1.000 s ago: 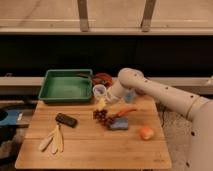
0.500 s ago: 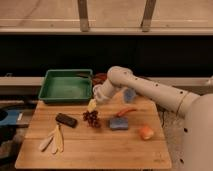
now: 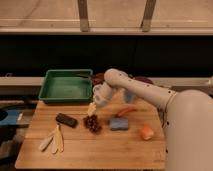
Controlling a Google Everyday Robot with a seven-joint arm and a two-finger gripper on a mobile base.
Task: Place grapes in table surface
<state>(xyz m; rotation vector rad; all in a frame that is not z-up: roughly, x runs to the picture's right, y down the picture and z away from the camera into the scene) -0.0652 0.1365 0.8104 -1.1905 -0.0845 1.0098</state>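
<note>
Since half a second ago the white arm has swung further left and lowered slightly, so the end effector (image 3: 93, 108) now hangs just above the pale tan wooden plank worktop (image 3: 100, 147), a little above where the small lumpy bunch of dark reddish-brown grapes (image 3: 92, 123) lies. Those grapes rest on the worktop directly below the end effector, just short of its pale tips; whether the tips touch the bunch cannot be told. Whether the end effector is spread or pressed together cannot be told either.

Left of the end effector and slightly lower, a flat black rectangular block (image 3: 66, 120) lies on the boards. Further down and left sit pale cream elongated pieces (image 3: 54, 141), fanned out. Right of the end effector, a blue rectangular sponge (image 3: 119, 124) sits beside the grapes, with a slim orange carrot-like item (image 3: 127, 111) just above it. Further right and lower is a round orange-red fruit (image 3: 146, 132). Up and left of the end effector stands a green plastic rectangular tray (image 3: 66, 86).
</note>
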